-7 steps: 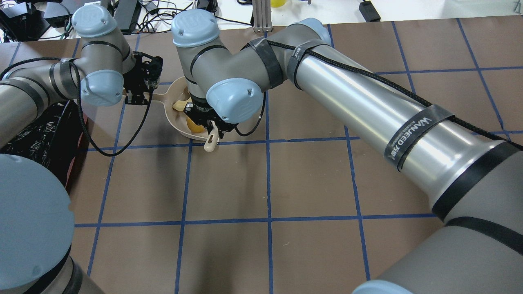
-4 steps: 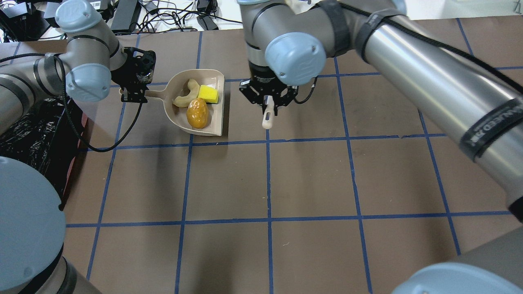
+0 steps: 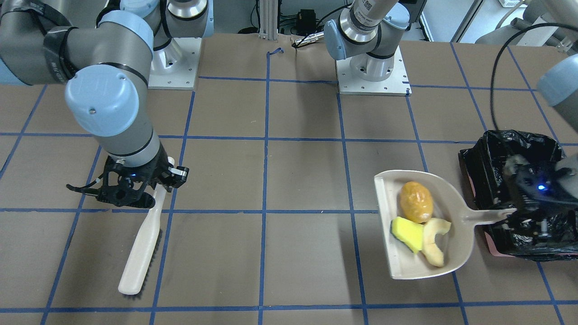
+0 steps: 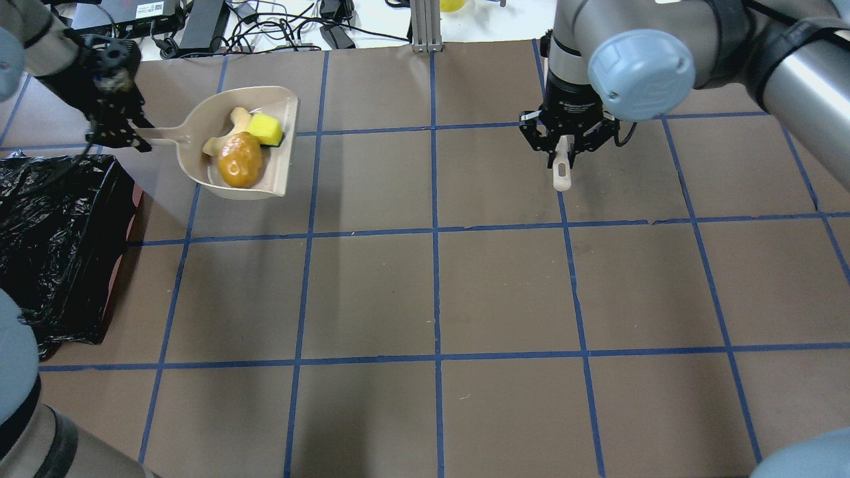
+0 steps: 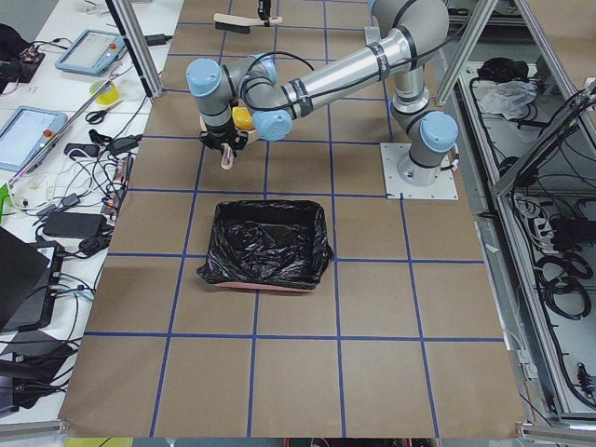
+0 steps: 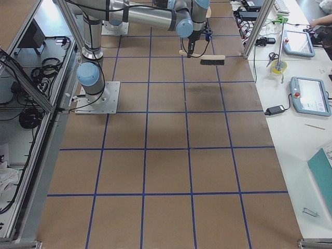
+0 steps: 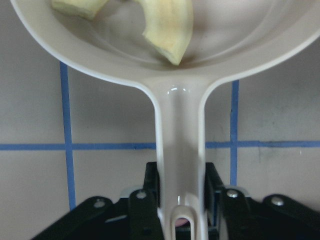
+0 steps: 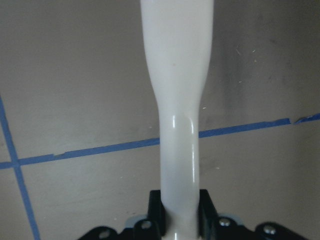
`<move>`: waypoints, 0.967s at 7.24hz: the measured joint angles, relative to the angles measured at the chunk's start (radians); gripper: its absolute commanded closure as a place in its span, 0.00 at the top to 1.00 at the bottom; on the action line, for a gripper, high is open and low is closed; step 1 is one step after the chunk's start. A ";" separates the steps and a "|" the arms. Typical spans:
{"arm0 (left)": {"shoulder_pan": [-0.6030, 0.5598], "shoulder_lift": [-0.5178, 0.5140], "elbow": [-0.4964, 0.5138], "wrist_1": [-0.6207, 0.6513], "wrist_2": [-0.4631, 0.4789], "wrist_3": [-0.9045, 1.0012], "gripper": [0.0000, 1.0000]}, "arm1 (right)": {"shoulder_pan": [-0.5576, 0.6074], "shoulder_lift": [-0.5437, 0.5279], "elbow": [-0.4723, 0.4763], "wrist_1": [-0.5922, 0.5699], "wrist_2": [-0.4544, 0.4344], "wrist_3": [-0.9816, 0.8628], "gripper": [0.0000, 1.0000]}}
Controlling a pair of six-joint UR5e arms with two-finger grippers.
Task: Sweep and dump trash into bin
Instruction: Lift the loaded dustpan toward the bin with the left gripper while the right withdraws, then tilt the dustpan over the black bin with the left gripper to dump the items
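My left gripper (image 4: 123, 136) is shut on the handle of the beige dustpan (image 4: 199, 123) and holds it beside the black-lined bin (image 4: 53, 226). The trash lies in the pan: a golden-brown lump (image 4: 240, 168), a yellow wedge (image 4: 265, 129) and a cream rind (image 4: 222, 138). The left wrist view shows the handle (image 7: 180, 150) between the jaws and the rind (image 7: 170, 25). My right gripper (image 4: 568, 149) is shut on the white brush handle (image 4: 562, 176). In the front view the brush (image 3: 142, 246) hangs from it, far from the pan (image 3: 456, 203).
The table is brown with blue tape lines. Cables and boxes lie beyond its far edge (image 4: 279, 26). A metal post (image 4: 425, 26) stands at the far middle. The bin (image 5: 265, 244) sits near the table's left end.
My right arm has carried the brush to the right, away from the dustpan. My left gripper has moved the loaded dustpan left, toward the bin side.
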 measured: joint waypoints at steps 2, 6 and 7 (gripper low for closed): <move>0.180 0.001 0.055 -0.057 -0.006 0.055 0.00 | -0.100 -0.009 0.086 -0.098 -0.005 -0.124 0.00; 0.384 -0.025 0.170 -0.053 0.126 0.182 0.00 | -0.279 -0.011 0.161 -0.136 -0.003 -0.400 0.00; 0.403 -0.027 0.198 -0.036 0.189 0.224 0.00 | -0.323 -0.010 0.170 -0.133 -0.001 -0.452 0.00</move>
